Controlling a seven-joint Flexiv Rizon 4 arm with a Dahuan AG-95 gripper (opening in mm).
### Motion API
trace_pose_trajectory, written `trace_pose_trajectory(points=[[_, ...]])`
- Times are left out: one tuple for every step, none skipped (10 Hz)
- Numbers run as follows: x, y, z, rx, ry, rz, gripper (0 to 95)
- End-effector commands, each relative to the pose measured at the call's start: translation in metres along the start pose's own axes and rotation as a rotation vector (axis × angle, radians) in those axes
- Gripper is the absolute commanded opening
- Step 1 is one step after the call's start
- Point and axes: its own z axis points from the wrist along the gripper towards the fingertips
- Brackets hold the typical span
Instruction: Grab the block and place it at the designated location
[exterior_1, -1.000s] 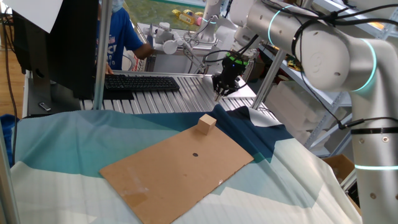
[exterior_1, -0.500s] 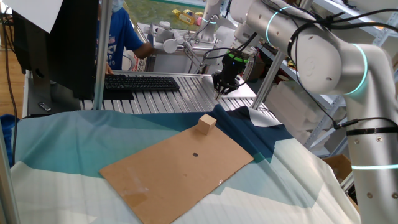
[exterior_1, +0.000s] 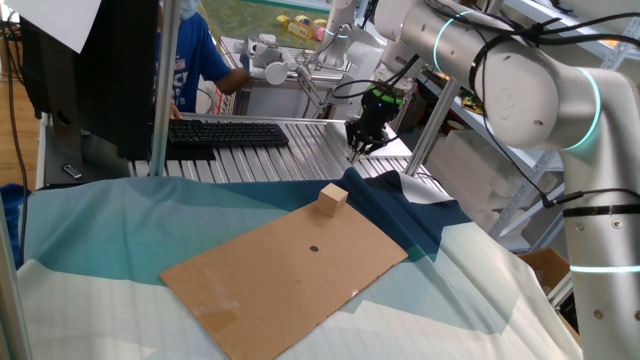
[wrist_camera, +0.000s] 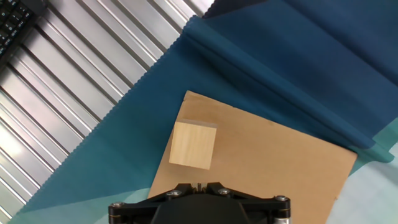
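One block (exterior_1: 333, 198) sits untouched on the cardboard's (exterior_1: 290, 275) far corner. The fingers (exterior_1: 356, 146) hover above and behind it (their spread I cannot tell). Approach step: descend next, centred over it.

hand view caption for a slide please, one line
Wooden block near a corner of the cardboard sheet, which lies on blue cloth beside a ribbed metal surface.

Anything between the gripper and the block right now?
No object. In the fixed view the gap from gripper to block is open, over blue cloth; the hand view shows the block's top uncovered.
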Motion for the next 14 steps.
trace_pose_trajectory(points=[[-0.0019,-0.0002,-0.0014,0.005,0.006,0.001,0.0],[-0.0025,-0.0011,-0.0022,0.008,0.009,-0.004,0.0],[-0.0034,-0.0024,-0.0031,0.01,0.015,-0.01,0.0],[-0.0052,-0.0052,-0.0045,0.013,0.025,-0.015,0.0],[-0.0064,-0.007,-0.0056,0.014,0.026,-0.018,0.0],[-0.0071,-0.0082,-0.0067,0.013,0.03,-0.018,0.0],[-0.0073,-0.0086,-0.0077,0.015,0.03,-0.013,0.0],[-0.0074,-0.0087,-0.0084,0.015,0.033,-0.012,0.0],[-0.0074,-0.0087,-0.0083,0.015,0.032,-0.01,0.0],[-0.0072,-0.0083,-0.0081,0.013,0.029,0.0,0.0],[-0.007,-0.0082,-0.0083,0.01,0.024,0.007,0.0],[-0.0069,-0.0079,-0.0087,-0.011,-0.011,0.005,0.0],[-0.0069,-0.0079,-0.0087,-0.014,-0.017,-0.002,0.0],[-0.0069,-0.008,-0.0086,-0.027,-0.033,-0.005,0.0]])
